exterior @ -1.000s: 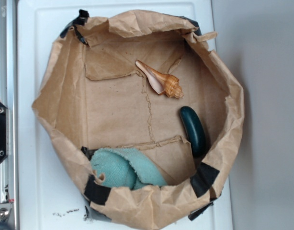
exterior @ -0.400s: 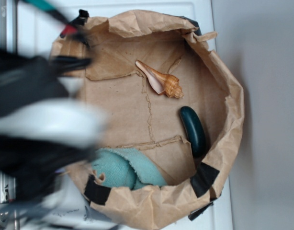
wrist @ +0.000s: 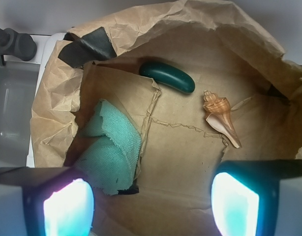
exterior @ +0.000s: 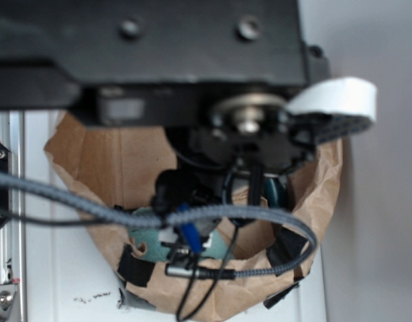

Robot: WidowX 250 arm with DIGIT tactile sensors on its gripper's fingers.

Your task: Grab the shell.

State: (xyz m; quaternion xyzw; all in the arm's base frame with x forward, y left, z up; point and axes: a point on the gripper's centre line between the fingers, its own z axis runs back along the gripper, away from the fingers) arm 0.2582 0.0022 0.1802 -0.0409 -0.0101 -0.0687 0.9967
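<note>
One second ago the arm was at the left of the exterior view; it now covers the bag (exterior: 98, 161). The pincer (wrist: 151, 204) hangs open and empty. The shell (wrist: 220, 118) lies centre right in the wrist view, well apart, ungrasped.

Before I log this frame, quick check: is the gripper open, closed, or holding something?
Gripper: open, jaws spread wide and empty, above the paper-lined bin; the shell lies untouched on the paper.
</note>
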